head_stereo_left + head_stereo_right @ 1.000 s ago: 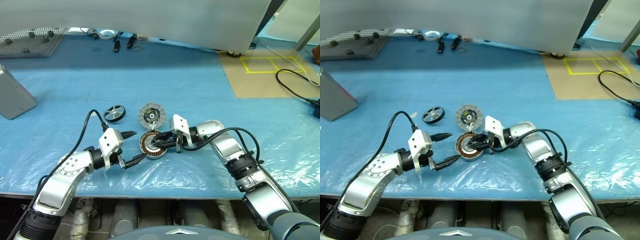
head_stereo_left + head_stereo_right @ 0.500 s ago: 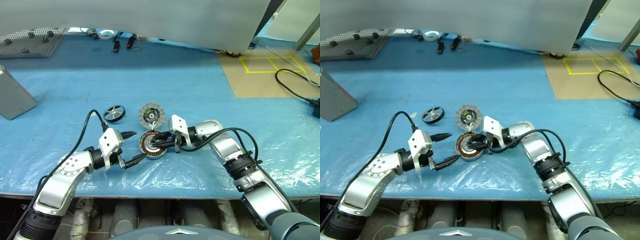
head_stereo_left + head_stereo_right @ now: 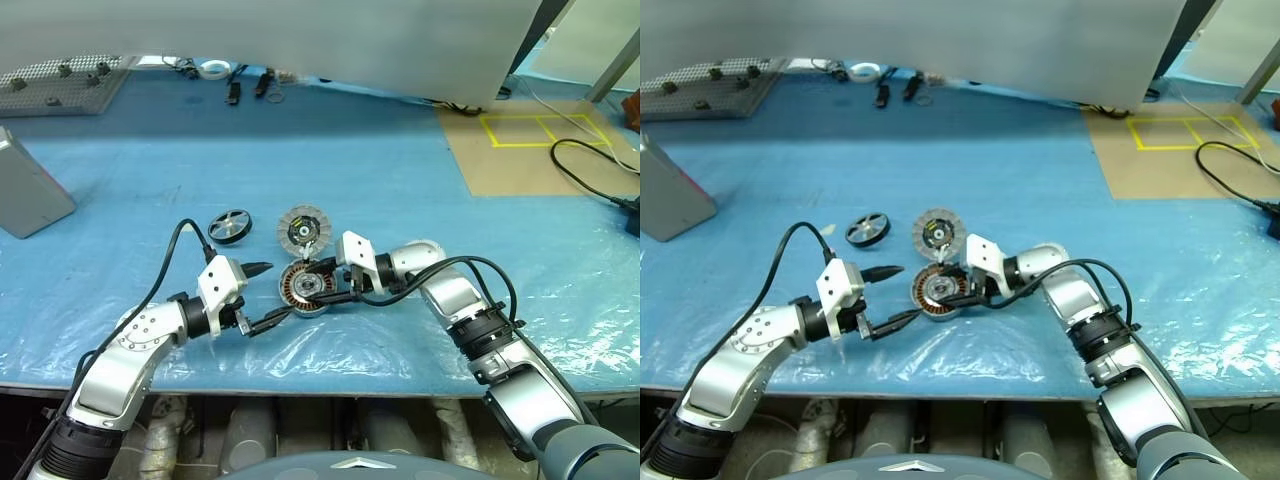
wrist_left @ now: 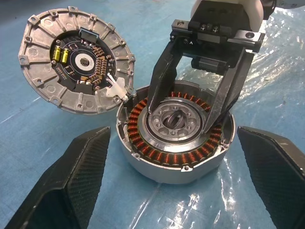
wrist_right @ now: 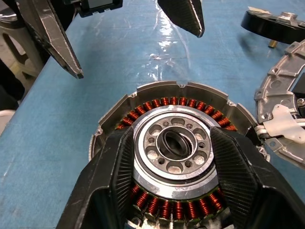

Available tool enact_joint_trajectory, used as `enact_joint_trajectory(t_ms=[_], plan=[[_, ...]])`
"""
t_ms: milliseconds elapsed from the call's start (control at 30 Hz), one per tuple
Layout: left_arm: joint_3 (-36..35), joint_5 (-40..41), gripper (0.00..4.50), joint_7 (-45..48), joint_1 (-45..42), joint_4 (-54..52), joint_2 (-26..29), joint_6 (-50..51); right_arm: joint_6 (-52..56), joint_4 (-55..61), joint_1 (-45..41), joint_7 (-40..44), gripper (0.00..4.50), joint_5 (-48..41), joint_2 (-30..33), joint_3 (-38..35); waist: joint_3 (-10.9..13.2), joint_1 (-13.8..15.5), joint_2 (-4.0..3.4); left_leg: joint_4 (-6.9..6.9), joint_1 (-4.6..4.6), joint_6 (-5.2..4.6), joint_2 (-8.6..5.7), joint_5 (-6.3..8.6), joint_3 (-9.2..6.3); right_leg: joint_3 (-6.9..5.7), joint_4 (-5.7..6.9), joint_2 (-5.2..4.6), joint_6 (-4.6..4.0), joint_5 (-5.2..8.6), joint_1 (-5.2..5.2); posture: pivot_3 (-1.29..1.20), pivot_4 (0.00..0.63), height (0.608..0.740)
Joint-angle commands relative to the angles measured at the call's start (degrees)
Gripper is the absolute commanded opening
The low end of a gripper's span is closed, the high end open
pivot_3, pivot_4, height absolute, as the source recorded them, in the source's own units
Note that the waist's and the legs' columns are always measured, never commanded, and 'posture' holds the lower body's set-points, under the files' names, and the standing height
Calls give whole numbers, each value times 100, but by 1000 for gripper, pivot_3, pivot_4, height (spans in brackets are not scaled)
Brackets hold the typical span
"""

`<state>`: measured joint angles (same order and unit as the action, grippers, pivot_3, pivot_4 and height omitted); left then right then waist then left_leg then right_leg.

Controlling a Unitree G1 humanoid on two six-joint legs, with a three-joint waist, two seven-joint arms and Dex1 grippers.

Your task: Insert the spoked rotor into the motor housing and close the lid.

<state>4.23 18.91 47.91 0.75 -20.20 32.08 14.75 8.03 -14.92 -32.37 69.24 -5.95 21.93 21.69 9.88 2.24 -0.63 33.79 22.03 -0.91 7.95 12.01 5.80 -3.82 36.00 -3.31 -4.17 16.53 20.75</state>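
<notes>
Black carbon-weave fingers of the right gripper [image 4: 188, 112] reach down into the motor housing [image 3: 303, 291] just below the centre of the head views, spread apart on either side of the silver central hub and resting over the ring of copper windings; nothing is held between them. In the right wrist view the two fingers [image 5: 119, 162] flank the hub with bare metal showing on both sides. From the lower left of the head views the left gripper [image 3: 262, 294] points toward the housing with its jaws fully spread, one tip above and one tip below the housing's near edge, close to it but not touching it. The lid [image 3: 303, 229] lies face up directly above the housing in the frame, its rim touching the housing's rim, the dark circuit board and yellow components visible in the left wrist view, where a white connector [image 4: 116, 89] bridges lid and case. The spoked rotor [image 3: 230, 225] sits on the table to the upper left of the housing, just left of the lid and apart from both grippers. All of it rests on a blue plastic sheet [image 3: 380, 170] covering the table. A grey box [image 3: 30, 196] stands at the left edge, a perforated metal tray [image 3: 62, 84] lies in the upper left corner, and a brown board [image 3: 540, 150] marked with yellow tape occupies the upper right.
</notes>
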Motion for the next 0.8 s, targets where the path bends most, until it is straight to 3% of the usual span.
enact_joint_trajectory(t_ms=[33,267,367,567,800], plan=[[-29,15,4500,32,-1,-30,-1,-130,96,170,-52,30,2572,-152,102,-219,0,4,0,4,1,0,0,0,0,0,2,0,0,0,0,0,150,740],[4,-1,4500,83,-32,128,-22,-250,895,863,-168,278,2572,-906,362,-719,0,9,0,24,5,-4,2,3,-1,1,19,0,0,0,2,0,150,740],[81,-42,4500,93,-123,226,-72,-281,965,1010,-131,257,1937,-961,292,-687,0,7,0,28,1,-4,5,2,-2,1,31,1,-1,1,4,0,150,740],[161,-54,4500,88,-221,227,-100,-227,1038,846,-114,263,35,-826,77,-411,0,8,-1,35,1,-4,5,2,-2,3,44,0,-2,1,7,0,150,740],[132,-10,4500,66,-154,55,-39,-125,731,184,-348,126,35,-498,-158,-252,0,4,-1,38,3,-3,5,2,-1,3,47,0,-2,1,10,0,150,740]])
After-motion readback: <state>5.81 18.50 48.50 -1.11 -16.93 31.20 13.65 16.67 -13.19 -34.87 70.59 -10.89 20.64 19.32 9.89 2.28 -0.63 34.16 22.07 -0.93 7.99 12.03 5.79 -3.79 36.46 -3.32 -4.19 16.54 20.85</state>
